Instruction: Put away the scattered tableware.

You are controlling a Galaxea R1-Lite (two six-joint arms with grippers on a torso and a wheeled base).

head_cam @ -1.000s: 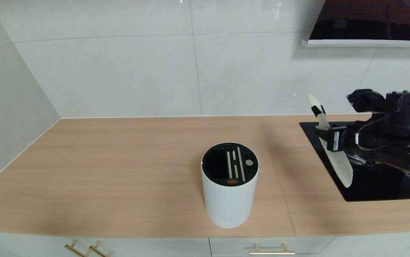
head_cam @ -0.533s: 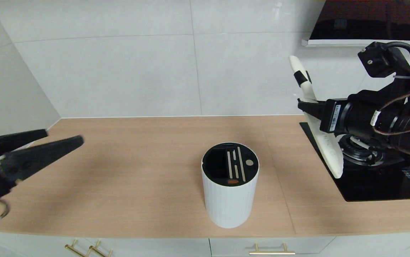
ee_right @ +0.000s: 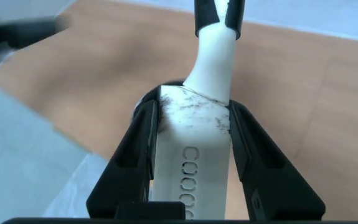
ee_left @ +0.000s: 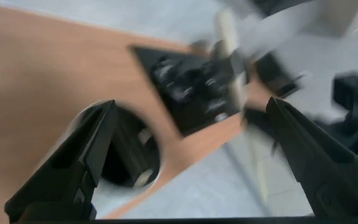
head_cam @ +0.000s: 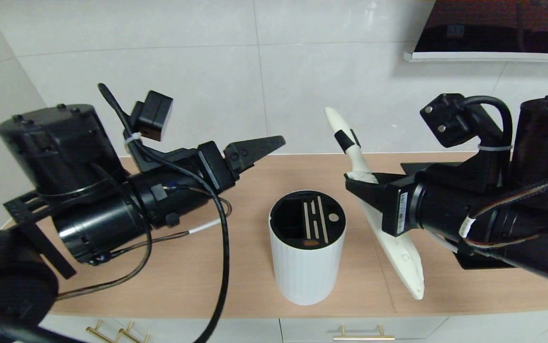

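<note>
At centre left, the left gripper (head_cam: 260, 145) hangs above the wooden counter (head_cam: 169, 286), its fingers spread wide and empty. The white slotted holder (head_cam: 307, 259) stands at lower centre. Just right of it, the right gripper (head_cam: 367, 186) clamps a white knife (head_cam: 402, 259), blade slanting down toward the lower right.

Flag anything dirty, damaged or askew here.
The white knife clamped in the right gripper has dark smudges and specks across its blade near the handle, as if soiled or scuffed. The white holder stands upright on the counter; nothing else stands out.
</note>
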